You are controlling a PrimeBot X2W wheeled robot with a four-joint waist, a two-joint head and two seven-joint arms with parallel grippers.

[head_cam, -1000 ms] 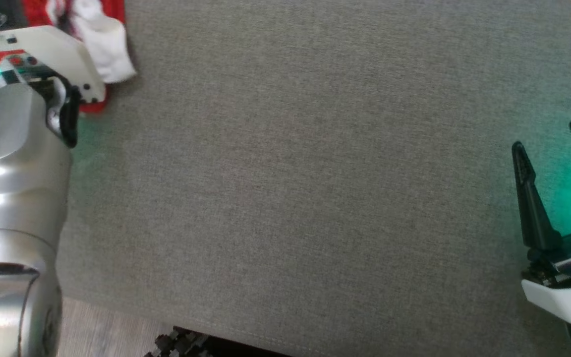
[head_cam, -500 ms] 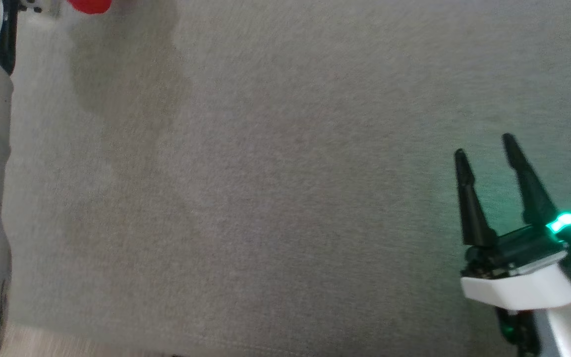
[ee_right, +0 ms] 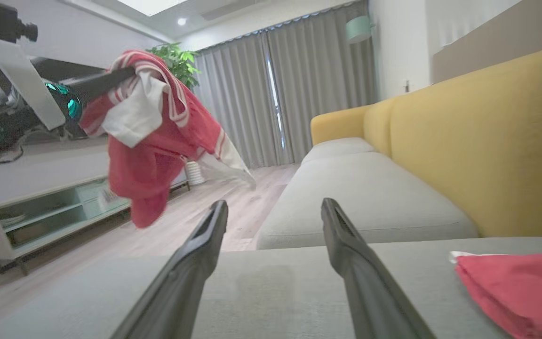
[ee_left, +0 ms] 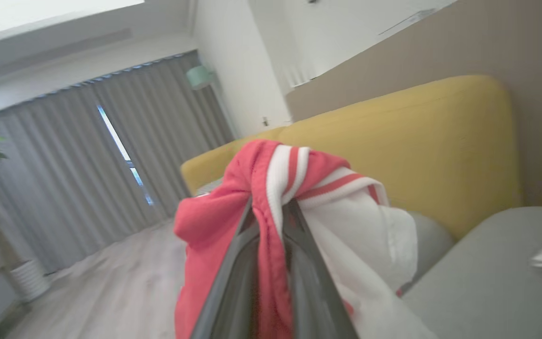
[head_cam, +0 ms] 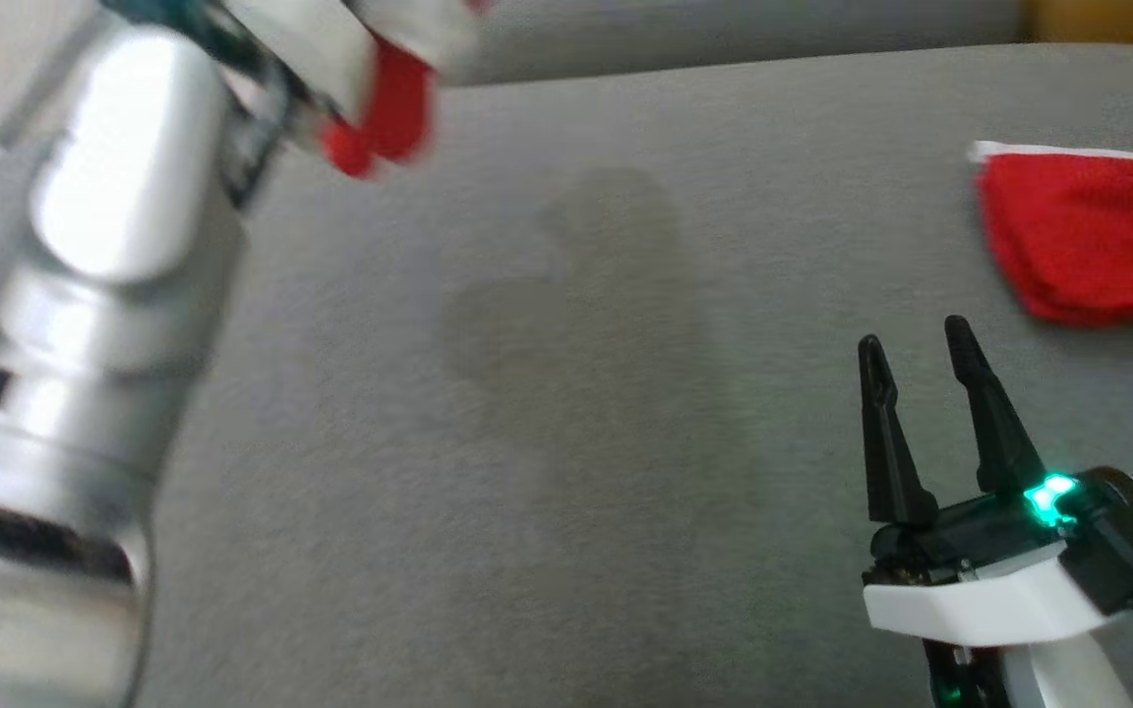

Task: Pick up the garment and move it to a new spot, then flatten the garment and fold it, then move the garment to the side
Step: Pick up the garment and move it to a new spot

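Head camera framing is shifting between the earlier pictures and now, so most of the apparent change is camera motion. The right gripper (head_cam: pixel 913 336) is sitting at the lower right of the head view as before. The garment (ee_right: pixel 148 169), seen low against the grey seat cushion (head_cam: pixel 626 423) at the upper left a second ago, is now hanging in the air.

The left gripper (ee_left: pixel 271 209) is clamping narrowly on a bunched fold of the garment, with fabric rising between both fingers. The right gripper is standing wide and is holding nothing, hovering low over the cushion.

Handling: the garment is behaving as light, limp cloth. It is draping and trailing below the grip, so it is likely to swing, twist and collapse into folds when set down. A pinch on one bunch is carrying it adequately. For flattening, the advisable hold is at two well-separated edge points, such as the striped trim, one per gripper.

Appearance: the garment is showing red fabric with a white panel and bands of red-and-white stripes, blurred at the upper left of the head view.

A folded red cloth (head_cam: pixel 1088 246) is lying at the right of the cushion, well apart from the garment.
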